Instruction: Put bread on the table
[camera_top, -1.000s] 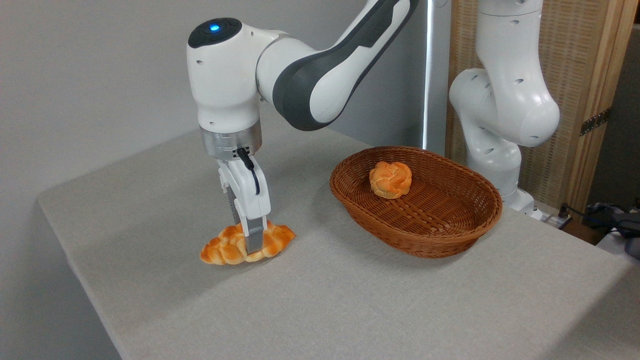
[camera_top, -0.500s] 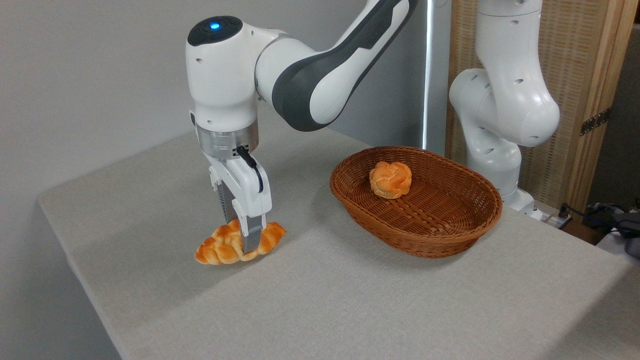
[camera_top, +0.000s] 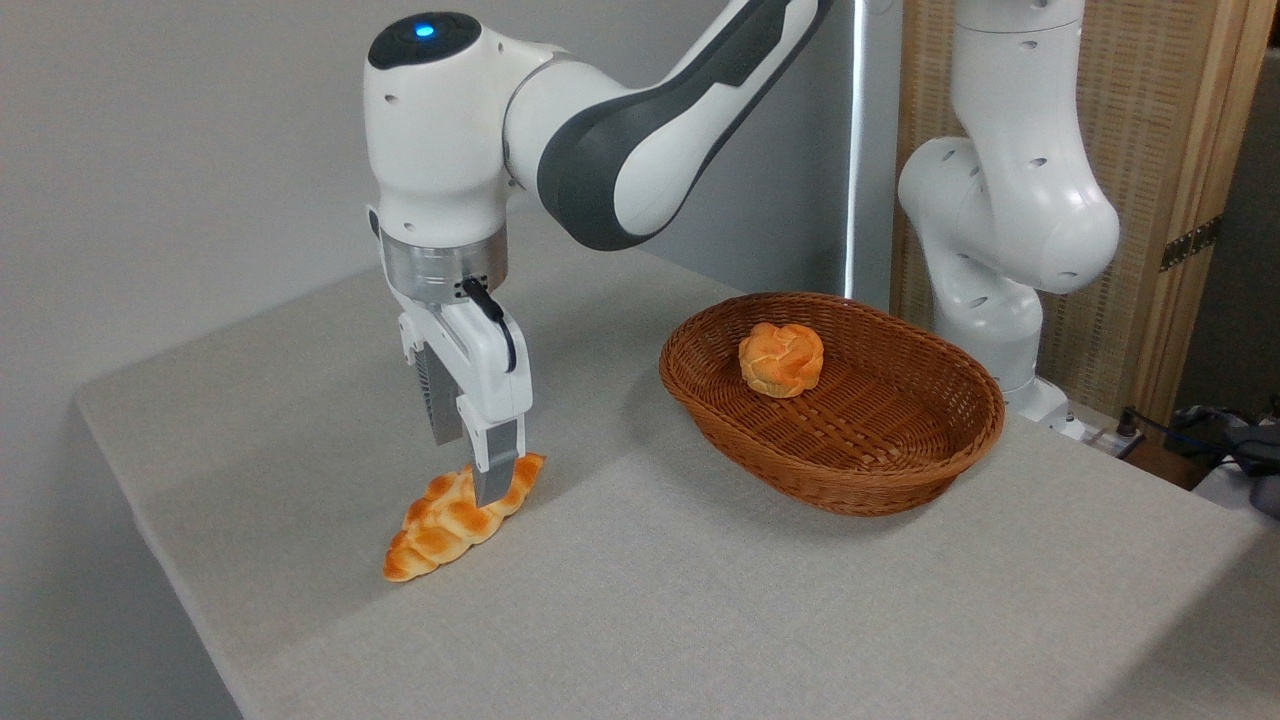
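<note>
Since a second ago the bread (camera_top: 455, 515) has swung round under the gripper (camera_top: 488, 487), its far end dropped onto the table (camera_top: 700, 600). Grip state: open. Looks light, soft; hold mid-loaf.

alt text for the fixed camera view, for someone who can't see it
A white robot arm's tool hangs over the upper end of a braided bread lying on a grey table. To the right, a brown wicker basket holds a small round bun.
</note>
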